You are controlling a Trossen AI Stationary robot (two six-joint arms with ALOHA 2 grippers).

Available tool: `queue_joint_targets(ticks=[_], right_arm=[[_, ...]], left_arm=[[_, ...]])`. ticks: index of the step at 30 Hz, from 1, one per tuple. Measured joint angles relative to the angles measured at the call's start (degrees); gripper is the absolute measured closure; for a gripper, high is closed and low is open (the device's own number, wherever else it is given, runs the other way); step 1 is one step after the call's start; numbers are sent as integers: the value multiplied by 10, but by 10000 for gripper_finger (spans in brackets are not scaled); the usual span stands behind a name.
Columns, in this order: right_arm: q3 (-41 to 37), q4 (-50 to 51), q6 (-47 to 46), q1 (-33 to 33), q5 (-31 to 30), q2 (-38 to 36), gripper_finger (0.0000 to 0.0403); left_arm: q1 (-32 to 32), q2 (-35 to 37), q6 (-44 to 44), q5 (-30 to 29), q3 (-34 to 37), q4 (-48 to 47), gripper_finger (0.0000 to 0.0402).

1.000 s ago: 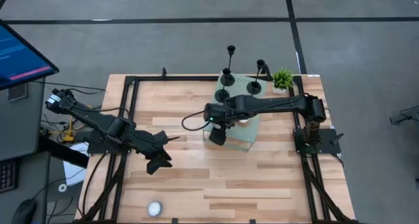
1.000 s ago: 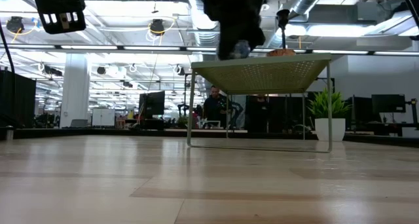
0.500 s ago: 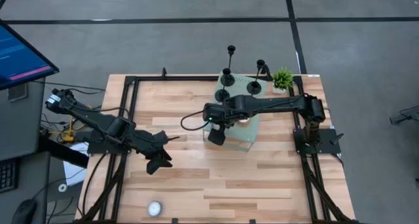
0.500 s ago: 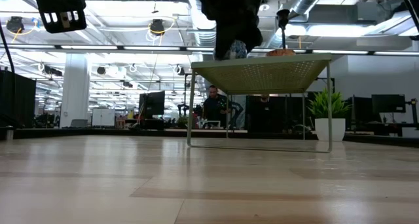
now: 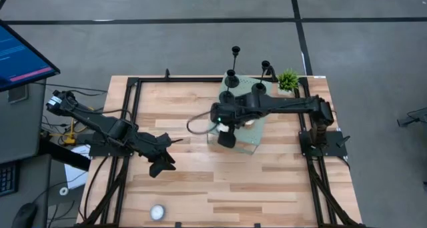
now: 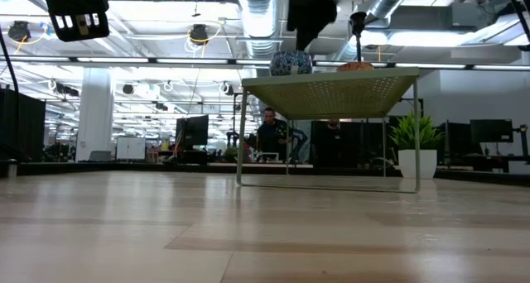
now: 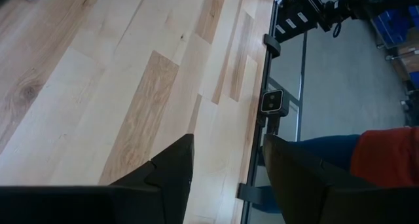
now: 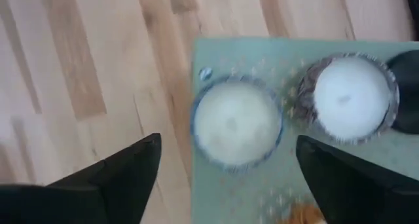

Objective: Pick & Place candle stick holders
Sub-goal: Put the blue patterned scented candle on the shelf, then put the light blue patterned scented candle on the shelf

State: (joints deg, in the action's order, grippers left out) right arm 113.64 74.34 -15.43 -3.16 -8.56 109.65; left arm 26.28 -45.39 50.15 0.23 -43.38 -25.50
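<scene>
Several black candle stick holders stand on their disc bases on the far part of a pale green perforated stand. One shows in the low view. My right gripper hangs open over the stand's near left corner, above a white candle in a blue-patterned cup that stands there. It also shows in the low view. A second white candle stands beside it. My left gripper waits open and empty over the table's left half, and its own view shows the table and the floor beyond.
A small green potted plant stands at the table's far right, beside the stand. A white tealight lies near the table's near edge. A black frame runs along the table's sides. A person's sleeve shows beyond the table.
My right gripper has let go of the blue-patterned candle cup, which now stands on the stand's near left corner. It has risen above the cup and shifted slightly toward the table's right edge.
</scene>
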Motion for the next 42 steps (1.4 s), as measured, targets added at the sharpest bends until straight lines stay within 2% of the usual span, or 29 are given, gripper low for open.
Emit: queue_joint_targets(ticks=[4, 7, 11, 13, 19, 27, 30, 32, 34, 37, 42], right_arm=[[-10, 24, 51, -48, -64, -13, 125], [-35, 27, 64, -67, -92, -17, 211], [-69, 10, 69, -66, -97, -24, 353], [-80, -11, 70, -62, -97, -27, 388], [-103, -27, 70, -61, -97, -27, 362], [-109, -73, 89, -42, -95, -27, 399], [-109, -63, 86, -37, -89, -27, 396], [-102, -41, 85, -40, -84, -27, 391], [-83, -14, 85, -53, -82, -32, 387], [-50, 13, 72, -80, -80, -54, 386], [-36, 50, -24, -144, -89, -115, 389]], left_arm=[[0, 0, 3, 0, 0, 0, 218], [0, 0, 3, 0, 0, 0, 218], [0, 0, 3, 0, 0, 1, 218], [0, 0, 3, 0, 0, 0, 218], [0, 0, 2, 0, 0, 0, 218], [0, 0, -1, 0, 0, 0, 218], [0, 0, -1, 1, 0, 0, 218], [0, 0, 5, 20, 0, 0, 218], [3, 0, 19, 63, 0, 0, 218], [29, -1, 47, 99, 0, -2, 218], [111, -32, 85, 104, 0, -13, 218]])
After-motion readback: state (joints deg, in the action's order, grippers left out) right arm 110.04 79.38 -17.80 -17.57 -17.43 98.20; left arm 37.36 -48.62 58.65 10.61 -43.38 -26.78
